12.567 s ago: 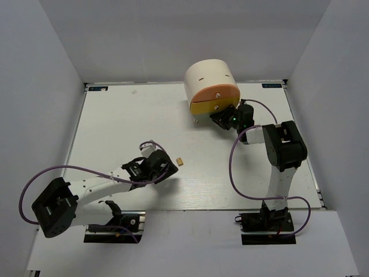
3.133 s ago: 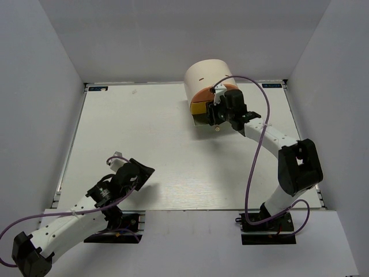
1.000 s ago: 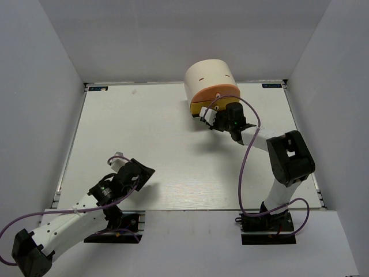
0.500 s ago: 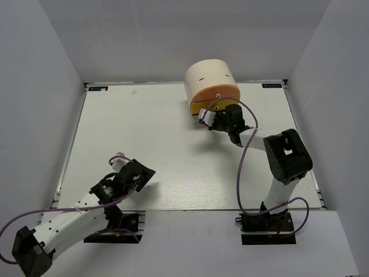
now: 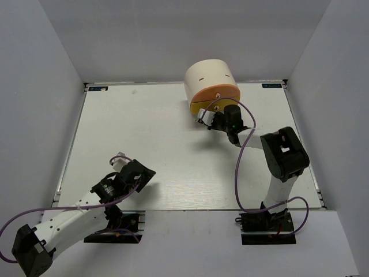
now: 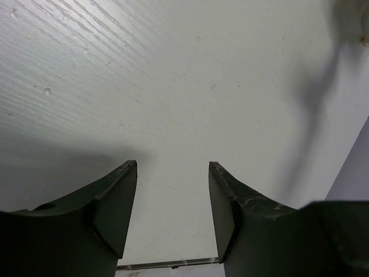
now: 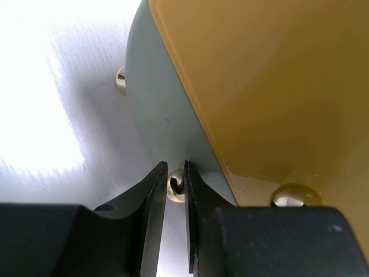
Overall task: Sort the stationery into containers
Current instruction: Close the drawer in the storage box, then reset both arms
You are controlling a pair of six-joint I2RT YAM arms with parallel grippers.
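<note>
Top external shows the cream unit [image 5: 207,72] at the far side of the worktop [image 5: 132,127], its orange drawer [image 5: 222,91] and yellow drawer [image 5: 199,107] looking shut; no stationery shows. The right pincer [image 7: 174,167] stands barely parted at a small metal stud [image 7: 176,186] below the yellow front; whether it pinches it, I cannot tell. The left pincer [image 6: 172,173] gapes empty. Drawers likely slide light and rigid; take the round knob [image 7: 294,196] squarely, it looks slippery.

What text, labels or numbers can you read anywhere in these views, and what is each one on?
Left blue sticker, far-left corner of the table: too small to read.
Right blue sticker, far-right corner: too small to read.
Cream desk unit, orange drawer, yellow drawer: no writing visible.
Both wrist views: none.
</note>
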